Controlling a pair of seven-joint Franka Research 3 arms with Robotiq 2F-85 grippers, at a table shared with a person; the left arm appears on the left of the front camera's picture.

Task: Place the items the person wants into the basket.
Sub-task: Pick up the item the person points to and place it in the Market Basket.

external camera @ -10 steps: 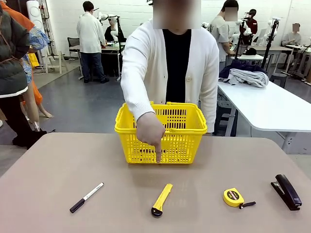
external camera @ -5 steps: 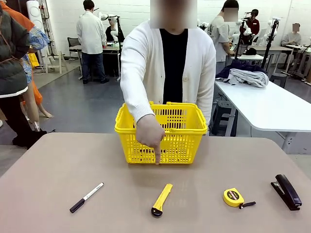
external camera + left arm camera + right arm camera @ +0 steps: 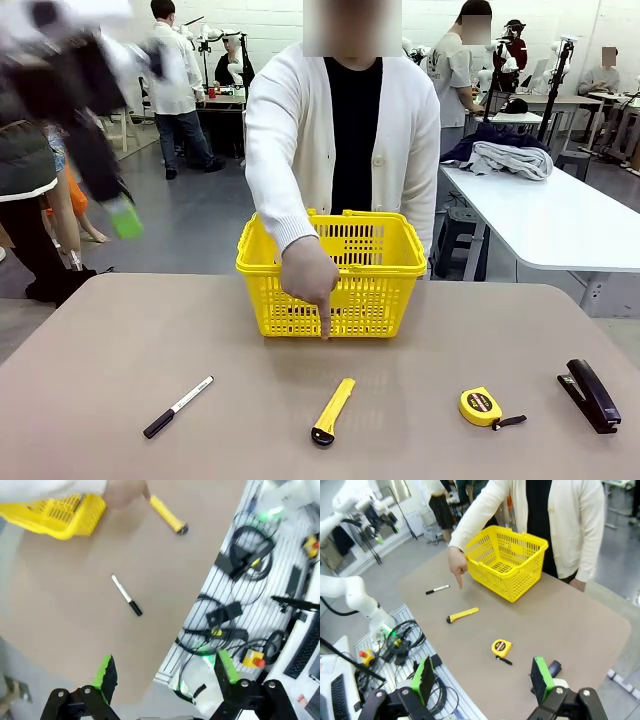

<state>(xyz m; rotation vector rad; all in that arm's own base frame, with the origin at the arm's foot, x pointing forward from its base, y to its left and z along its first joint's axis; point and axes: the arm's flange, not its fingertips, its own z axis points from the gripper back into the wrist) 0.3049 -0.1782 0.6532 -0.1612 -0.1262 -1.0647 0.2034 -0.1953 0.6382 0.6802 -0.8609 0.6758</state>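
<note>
Front looks across table (image 3: 90, 380); both wrists overlook it.

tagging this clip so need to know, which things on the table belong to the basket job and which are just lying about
Job: yellow basket; utility knife, which the person points toward; tape measure.
Lying about, it seems: black-and-white marker; black stapler.

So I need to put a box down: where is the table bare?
Bare tabletop lies either side of the basket: far-left beyond the marker, on the right behind the stapler. The near row, with utility knife and tape measure, is crowded; the person's hand points down before the basket.
</note>
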